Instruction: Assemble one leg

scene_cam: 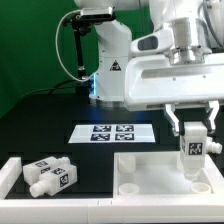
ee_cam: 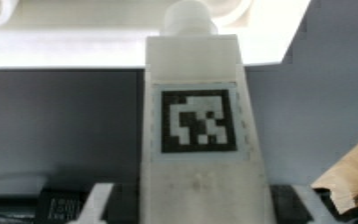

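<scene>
Your hand (scene_cam: 194, 135) is clamped on the leg (scene_cam: 194, 156), upright over the white panel's (scene_cam: 155, 170) corner; judge it light, rigid, slick plastic, best gripped on its flat sides, clear of the peg.

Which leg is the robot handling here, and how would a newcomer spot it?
Find the big white arm on the exterior view's right and follow it down to its hand. The leg stands upright in its grip, over the flat white tabletop. It alone is upright and gripped; two other legs lie on their sides at the exterior view's left.
</scene>
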`<state>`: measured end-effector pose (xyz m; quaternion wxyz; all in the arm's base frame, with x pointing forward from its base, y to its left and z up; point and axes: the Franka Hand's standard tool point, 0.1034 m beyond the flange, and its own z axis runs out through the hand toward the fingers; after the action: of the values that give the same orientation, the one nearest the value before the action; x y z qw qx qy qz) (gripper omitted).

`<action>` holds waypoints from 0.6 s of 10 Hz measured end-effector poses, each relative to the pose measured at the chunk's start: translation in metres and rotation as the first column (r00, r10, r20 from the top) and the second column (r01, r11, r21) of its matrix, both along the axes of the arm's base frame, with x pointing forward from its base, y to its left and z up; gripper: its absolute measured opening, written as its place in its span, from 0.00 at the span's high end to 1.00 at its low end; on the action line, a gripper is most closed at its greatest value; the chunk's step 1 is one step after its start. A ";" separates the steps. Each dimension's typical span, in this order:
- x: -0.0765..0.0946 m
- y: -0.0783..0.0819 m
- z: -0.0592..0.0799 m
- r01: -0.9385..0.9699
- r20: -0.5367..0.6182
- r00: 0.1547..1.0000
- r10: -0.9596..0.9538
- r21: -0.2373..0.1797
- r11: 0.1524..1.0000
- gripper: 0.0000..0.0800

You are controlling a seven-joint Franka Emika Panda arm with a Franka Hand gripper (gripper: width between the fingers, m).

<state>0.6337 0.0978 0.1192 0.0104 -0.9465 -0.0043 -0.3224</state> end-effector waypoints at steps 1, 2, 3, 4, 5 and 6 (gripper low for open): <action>-0.004 0.004 -0.009 0.000 -0.014 1.000 0.000 0.004 1.000 0.64; -0.006 0.009 -0.014 -0.003 -0.017 1.000 0.003 0.004 1.000 0.64; -0.005 0.011 -0.015 -0.006 -0.009 1.000 0.006 0.001 1.000 0.64; -0.004 0.010 -0.015 -0.005 -0.008 1.000 0.005 0.001 1.000 0.64; -0.002 0.012 -0.015 -0.006 -0.006 1.000 0.006 0.002 1.000 0.64; 0.000 0.015 -0.015 -0.010 -0.010 1.000 0.010 0.007 1.000 0.64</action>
<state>0.6341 0.1130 0.1040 0.0153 -0.9480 -0.0080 -0.3179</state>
